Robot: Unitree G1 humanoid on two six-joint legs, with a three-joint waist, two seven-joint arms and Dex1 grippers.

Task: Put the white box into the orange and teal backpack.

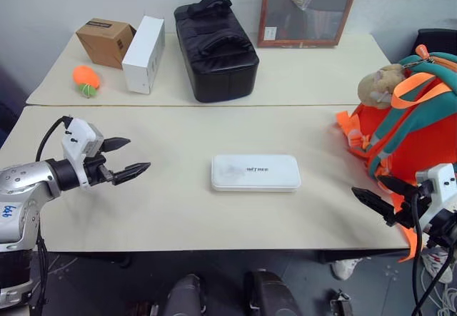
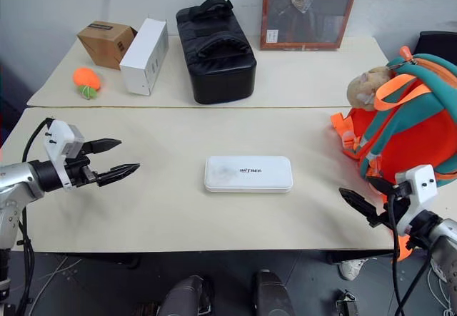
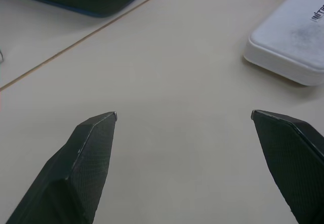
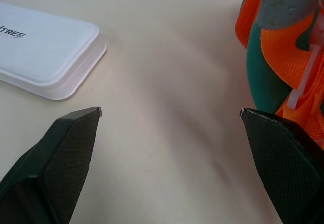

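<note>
Flat white box (rounded corners)

The two head views look forward and down from above the near edge of the table, taking in both tabletops back to the wall. Each wrist view looks low and close along its own open fingers over the tabletop. All four share the white box; the right wrist view also catches the orange and teal backpack.
</note>
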